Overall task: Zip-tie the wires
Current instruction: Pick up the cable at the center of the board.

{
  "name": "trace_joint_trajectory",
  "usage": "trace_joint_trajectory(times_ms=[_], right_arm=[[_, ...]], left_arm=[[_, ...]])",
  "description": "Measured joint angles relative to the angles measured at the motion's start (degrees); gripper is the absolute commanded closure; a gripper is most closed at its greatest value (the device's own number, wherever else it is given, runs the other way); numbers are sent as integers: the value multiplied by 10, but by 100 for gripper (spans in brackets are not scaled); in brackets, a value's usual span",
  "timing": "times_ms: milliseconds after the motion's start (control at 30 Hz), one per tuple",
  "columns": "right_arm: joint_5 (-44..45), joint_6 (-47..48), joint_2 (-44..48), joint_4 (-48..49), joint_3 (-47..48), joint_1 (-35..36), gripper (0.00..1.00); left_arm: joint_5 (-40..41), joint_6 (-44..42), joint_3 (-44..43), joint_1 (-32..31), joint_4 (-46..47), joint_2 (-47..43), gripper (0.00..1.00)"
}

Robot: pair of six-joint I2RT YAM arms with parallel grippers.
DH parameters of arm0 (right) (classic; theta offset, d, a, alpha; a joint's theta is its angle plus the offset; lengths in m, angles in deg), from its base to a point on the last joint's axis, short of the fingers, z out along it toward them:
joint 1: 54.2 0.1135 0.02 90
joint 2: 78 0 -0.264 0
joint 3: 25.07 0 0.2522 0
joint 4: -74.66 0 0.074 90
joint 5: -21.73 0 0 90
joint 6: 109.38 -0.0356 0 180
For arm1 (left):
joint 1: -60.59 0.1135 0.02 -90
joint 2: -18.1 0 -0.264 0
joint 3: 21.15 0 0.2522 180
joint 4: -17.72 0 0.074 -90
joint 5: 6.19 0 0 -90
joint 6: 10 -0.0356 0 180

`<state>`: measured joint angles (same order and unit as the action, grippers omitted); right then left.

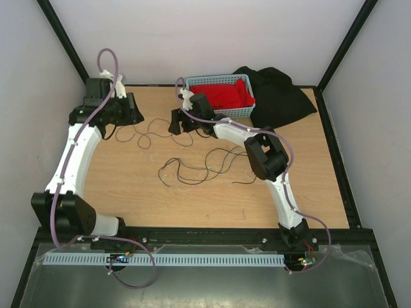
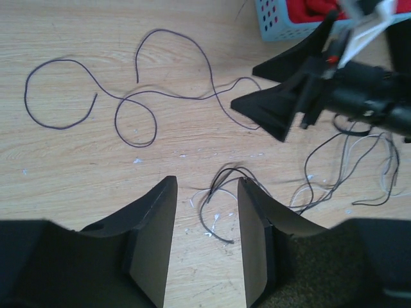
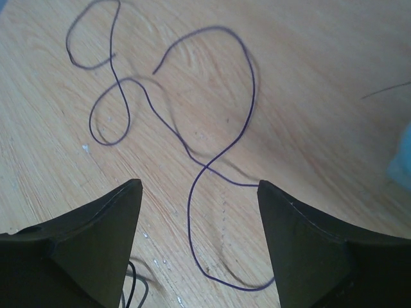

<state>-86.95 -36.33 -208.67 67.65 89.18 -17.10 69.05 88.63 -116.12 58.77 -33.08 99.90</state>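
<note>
Wooden table (image 1: 302,186) below, and the wires (image 1: 186,168) lay sprawled in loose loops across its middle, nothing bundled. Over one strand's end the left gripper (image 2: 205,187) hung part-open and empty. Above another curl the right gripper (image 3: 199,189) gaped wide, also empty. No zip tie could be made out, so gathering, wrapping and cinching were all left to do.

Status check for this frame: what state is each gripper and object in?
Left gripper: open, high over wire ends, gripping nothing.
Right gripper: open, above a wire, gripping nothing.
Wires: loose, untied, spread across the table.
Basket: upright, holding the red cloth.
Red cloth: crumpled inside the basket.
Black cloth: heaped beside the basket.
</note>
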Motion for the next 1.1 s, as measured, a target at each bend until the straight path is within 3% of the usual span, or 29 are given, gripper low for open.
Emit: trace_joint_trajectory(times_ms=[200, 300, 433, 600, 667, 800, 967, 1100], right_arm=[[12, 10, -37, -52, 29, 24, 19], [16, 16, -48, -68, 36, 36, 24], [22, 24, -68, -81, 56, 49, 41], [26, 29, -75, -92, 64, 51, 75], [29, 32, -78, -101, 73, 51, 84], [35, 42, -78, -125, 108, 51, 94], [47, 68, -73, -159, 202, 51, 98], [49, 89, -32, -174, 220, 47, 100]], left_arm=[[-23, 35, 69, 26, 39, -91, 49], [-29, 46, 100, 31, 50, -130, 48], [-45, 59, 123, 35, 61, -170, 47], [-61, 68, 134, 41, 65, -193, 47], [-68, 72, 136, 43, 66, -199, 45], [-89, 92, 146, 48, 73, -213, 26], [-116, 135, 181, 52, 105, -243, 2], [-143, 198, 226, 71, 167, -276, 1]])
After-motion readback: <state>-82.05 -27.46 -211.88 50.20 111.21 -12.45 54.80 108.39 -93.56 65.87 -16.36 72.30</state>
